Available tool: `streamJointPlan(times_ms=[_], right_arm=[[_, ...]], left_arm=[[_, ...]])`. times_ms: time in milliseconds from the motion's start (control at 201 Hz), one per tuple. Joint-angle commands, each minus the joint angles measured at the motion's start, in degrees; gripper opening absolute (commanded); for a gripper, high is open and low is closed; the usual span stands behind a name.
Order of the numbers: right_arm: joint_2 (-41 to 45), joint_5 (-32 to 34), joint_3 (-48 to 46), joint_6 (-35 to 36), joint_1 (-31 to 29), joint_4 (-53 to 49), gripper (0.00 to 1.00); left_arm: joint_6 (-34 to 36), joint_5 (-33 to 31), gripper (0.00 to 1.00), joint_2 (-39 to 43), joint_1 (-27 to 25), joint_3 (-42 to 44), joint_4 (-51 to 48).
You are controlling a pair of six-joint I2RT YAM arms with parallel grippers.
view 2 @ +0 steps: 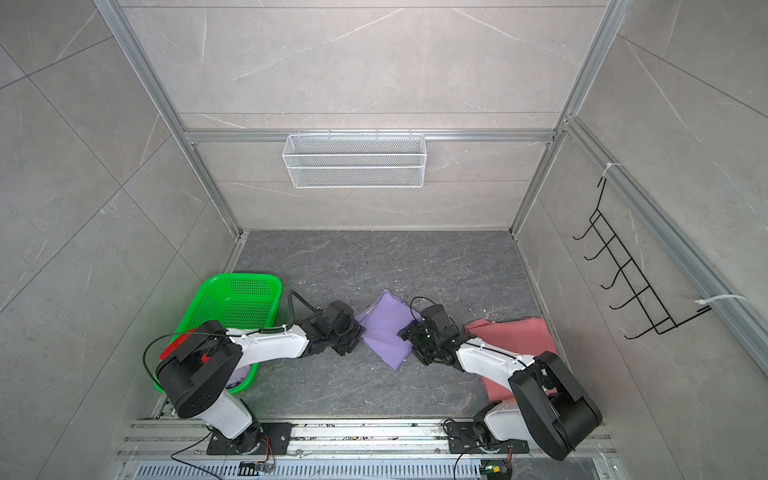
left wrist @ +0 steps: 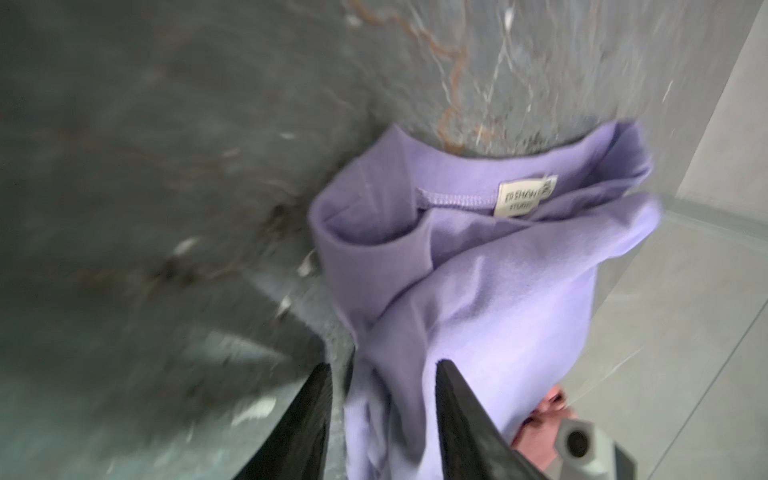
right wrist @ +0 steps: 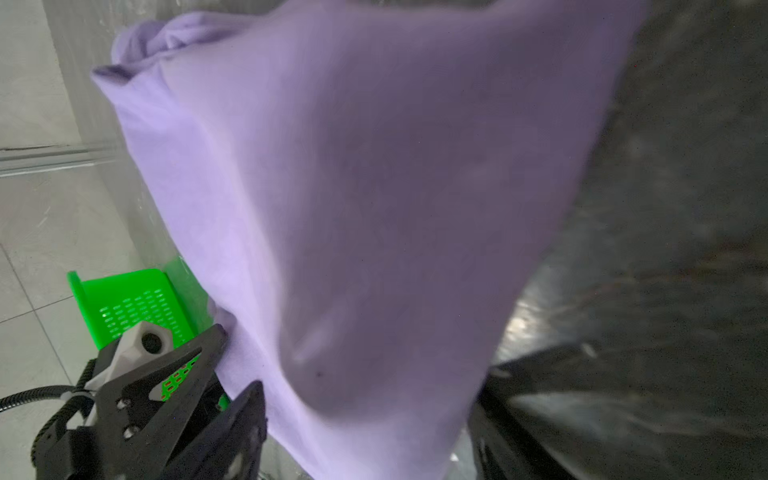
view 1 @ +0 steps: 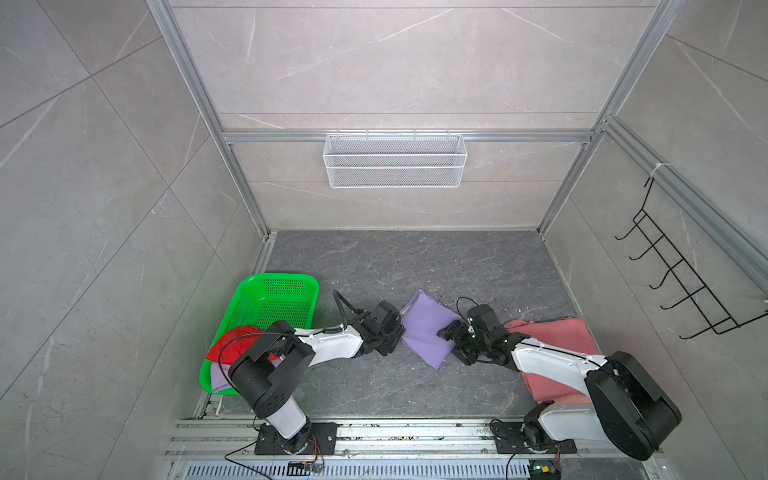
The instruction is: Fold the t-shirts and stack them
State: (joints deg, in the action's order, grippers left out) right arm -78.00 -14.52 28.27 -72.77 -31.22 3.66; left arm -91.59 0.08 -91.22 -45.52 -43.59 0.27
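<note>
A folded lavender t-shirt lies mid-floor between both arms. My left gripper is at its left edge; in the left wrist view its jaws stand apart with a loose fold of that shirt between them, neck label showing. My right gripper is at its right edge, jaws wide with the cloth lying across the gap. A salmon-pink t-shirt lies flat under the right arm. A red t-shirt and another lavender one sit in the basket.
The green perforated basket stands at the left wall of the dark floor. A white wire basket hangs on the back wall and a black hook rack on the right wall.
</note>
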Motion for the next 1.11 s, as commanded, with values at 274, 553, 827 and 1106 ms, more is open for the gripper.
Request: streamJointPlan(times_ms=[274, 553, 827, 1106], right_arm=[[-0.2, 1.9, -0.8, -5.5, -4.8, -0.8, 0.46], [2.1, 1.1, 4.6, -5.2, -4.8, -7.4, 0.17], [1.9, 0.0, 9.2, -4.7, -4.9, -11.5, 0.16], [-0.9, -1.2, 14.3, -4.1, -4.9, -14.0, 0.17]], left_arm=[[7.7, 4.4, 0.68, 8.7, -2.2, 1.0, -11.0], [2.3, 7.5, 0.69, 3.4, -5.7, 2.3, 4.4], [-0.3, 6.7, 0.72, 0.3, -6.8, 0.6, 12.7], [-8.8, 4.7, 0.72, -5.7, -7.7, 5.7, 27.6]])
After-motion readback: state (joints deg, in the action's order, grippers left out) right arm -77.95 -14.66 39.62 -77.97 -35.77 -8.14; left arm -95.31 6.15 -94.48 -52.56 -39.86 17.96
